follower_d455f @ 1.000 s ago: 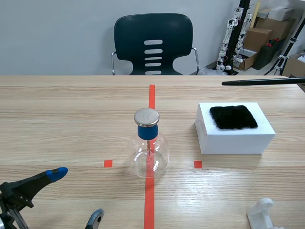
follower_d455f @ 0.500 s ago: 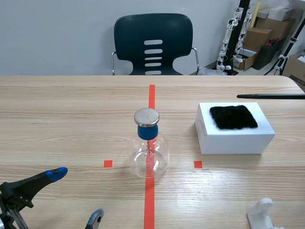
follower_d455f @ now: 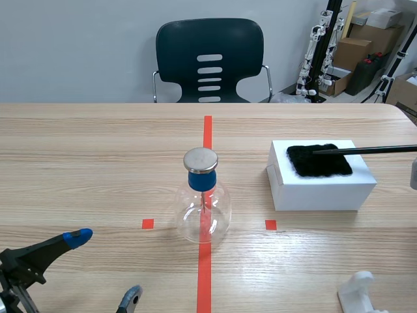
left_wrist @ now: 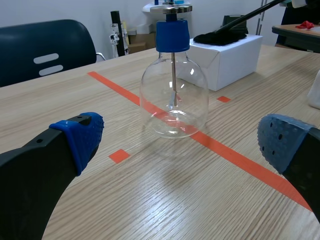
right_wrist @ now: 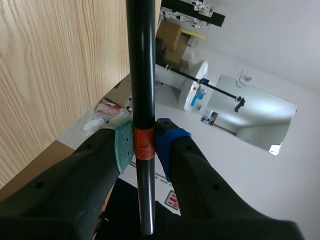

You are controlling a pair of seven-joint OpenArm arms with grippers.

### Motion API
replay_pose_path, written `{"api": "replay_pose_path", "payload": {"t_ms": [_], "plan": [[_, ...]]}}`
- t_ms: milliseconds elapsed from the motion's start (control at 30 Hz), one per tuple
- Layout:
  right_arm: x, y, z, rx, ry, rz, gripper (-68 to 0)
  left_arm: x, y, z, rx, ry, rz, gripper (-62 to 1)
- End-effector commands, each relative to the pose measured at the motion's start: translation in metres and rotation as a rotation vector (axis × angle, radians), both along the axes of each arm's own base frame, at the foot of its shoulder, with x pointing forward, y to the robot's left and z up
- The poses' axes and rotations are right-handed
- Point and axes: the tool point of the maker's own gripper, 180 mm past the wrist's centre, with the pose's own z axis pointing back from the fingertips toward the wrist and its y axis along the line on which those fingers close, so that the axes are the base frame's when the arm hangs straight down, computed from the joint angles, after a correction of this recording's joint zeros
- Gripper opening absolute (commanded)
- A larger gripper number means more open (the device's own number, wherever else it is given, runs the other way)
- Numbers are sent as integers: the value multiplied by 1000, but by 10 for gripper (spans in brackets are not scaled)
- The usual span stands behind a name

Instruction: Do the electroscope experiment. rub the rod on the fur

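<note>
Right tool (right_wrist: 143, 142) clamps a black rod (follower_d455f: 365, 150) at its orange-red band, both pads pressed against it. The rod reaches in nearly level from the right, its tip over the black fur patch (follower_d455f: 319, 161) lying atop a white box (follower_d455f: 322, 189). Left tool (left_wrist: 182, 142) hangs wide open and empty, low over the wooden bench (follower_d455f: 98, 150), with the glass-flask electroscope (follower_d455f: 203, 202) just ahead of it on the red tape line. A dark chair (follower_d455f: 210, 59) stands behind.

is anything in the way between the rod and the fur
Nothing visible. The rod, clamped in the right gripper, has its tip over the fur on the white box; the flask stands well aside.
</note>
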Motion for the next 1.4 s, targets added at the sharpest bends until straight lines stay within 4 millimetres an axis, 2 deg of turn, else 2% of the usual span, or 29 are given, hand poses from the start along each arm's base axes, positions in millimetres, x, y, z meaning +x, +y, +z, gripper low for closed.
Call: {"api": "replay_pose_path", "payload": {"t_ms": [0, 100, 267, 500, 600, 667, 933, 1000, 1200, 1300, 1367], "plan": [[7, -9, 14, -40, -27, 3, -661, 1, 0, 5, -15, -18, 0, 14], [3, -14, 9, -39, -11, -9, -660, 1, 0, 5, -15, -18, 0, 14], [4, -10, 6, -13, -13, -11, -661, 1, 0, 5, -15, -18, 0, 14], [19, 23, -2, 21, -25, 27, -661, 1, 0, 5, -15, -18, 0, 14], [23, 31, -4, 22, -27, 32, -661, 1, 0, 5, -15, -18, 0, 14], [20, 26, -5, 17, -22, 21, -660, 1, 0, 5, -15, -18, 0, 14], [4, -20, -9, -18, 32, -48, -660, 1, 0, 5, -15, -18, 0, 14], [3, -19, -11, -13, 32, -48, -660, 1, 0, 5, -15, -18, 0, 14], [19, 9, -8, 39, -30, -31, -660, 1, 0, 5, -15, -18, 0, 14], [19, 7, -7, 37, -32, -35, -660, 1, 0, 5, -15, -18, 0, 14], [16, -5, -6, 27, -22, -52, -660, 1, 0, 5, -15, -17, 0, 14]]}}
